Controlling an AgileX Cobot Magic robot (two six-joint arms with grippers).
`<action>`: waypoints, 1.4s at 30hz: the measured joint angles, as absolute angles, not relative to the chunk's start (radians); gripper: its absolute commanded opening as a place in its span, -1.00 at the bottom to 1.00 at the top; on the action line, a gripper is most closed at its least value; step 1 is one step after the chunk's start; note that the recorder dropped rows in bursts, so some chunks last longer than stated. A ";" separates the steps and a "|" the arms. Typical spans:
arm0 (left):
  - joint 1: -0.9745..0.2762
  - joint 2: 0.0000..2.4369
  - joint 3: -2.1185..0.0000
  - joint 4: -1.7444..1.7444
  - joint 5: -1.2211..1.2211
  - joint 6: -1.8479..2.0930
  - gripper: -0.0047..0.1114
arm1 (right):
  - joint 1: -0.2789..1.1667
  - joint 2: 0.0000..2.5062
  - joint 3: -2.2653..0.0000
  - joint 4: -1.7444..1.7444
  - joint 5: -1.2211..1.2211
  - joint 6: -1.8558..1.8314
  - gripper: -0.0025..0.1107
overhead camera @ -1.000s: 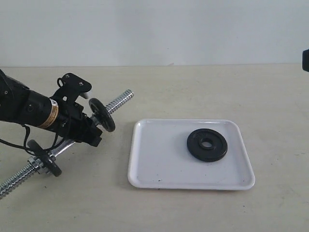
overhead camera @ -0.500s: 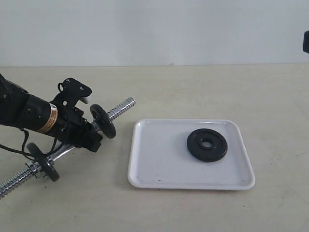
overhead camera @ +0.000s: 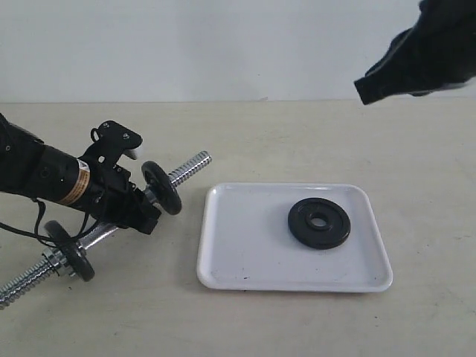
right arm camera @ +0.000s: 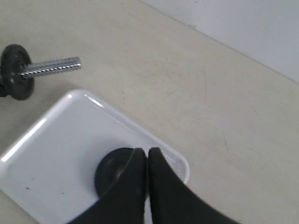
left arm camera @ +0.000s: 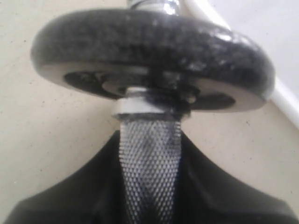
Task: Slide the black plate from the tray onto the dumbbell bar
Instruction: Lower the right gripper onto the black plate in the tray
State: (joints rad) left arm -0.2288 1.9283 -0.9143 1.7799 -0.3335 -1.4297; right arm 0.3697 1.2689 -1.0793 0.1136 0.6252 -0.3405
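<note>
The small, flat, round black iron plate with a centre hole lies flat in the white rectangular plastic tray, well below the right gripper's pressed-together jaws and untouched. The chrome steel dumbbell bar slants, its knurled middle clamped between the left gripper's jaws. One of its black discs sits just beyond them.

Bright, even light, soft shadows only. Glare streaks the glossy white plastic tray; the left wrist view blurs its close-up round black iron disc.
</note>
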 measured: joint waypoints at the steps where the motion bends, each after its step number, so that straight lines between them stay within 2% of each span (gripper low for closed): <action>1: -0.229 1.928 -0.914 1.780 -0.334 -1.430 -0.84 | 0.370 1.313 -1.123 0.064 0.648 -0.314 -0.96; 9: -0.229 1.928 -0.914 1.780 -0.337 -1.437 -0.84 | 0.370 1.561 -1.308 -0.279 0.719 -0.181 -0.96; 19: -0.229 1.928 -0.914 1.780 -0.337 -1.437 -0.84 | 0.370 1.595 -1.319 -0.204 0.717 -0.119 -0.92; 21: -0.229 1.928 -0.914 1.780 -0.337 -1.443 -0.84 | 0.370 1.607 -1.321 -0.181 0.717 -0.128 -0.77; 23: -0.229 1.928 -0.914 1.780 -0.337 -1.448 -0.84 | 0.370 1.635 -1.323 -0.152 0.717 -0.152 -0.44; 27: -0.229 1.928 -0.914 1.780 -0.337 -1.454 -0.84 | 0.370 1.717 -1.323 -0.068 0.738 -0.180 0.89; 42: -0.229 1.928 -0.914 1.780 -0.341 -1.454 -0.84 | 0.370 1.952 -1.323 -0.010 0.768 -0.085 0.88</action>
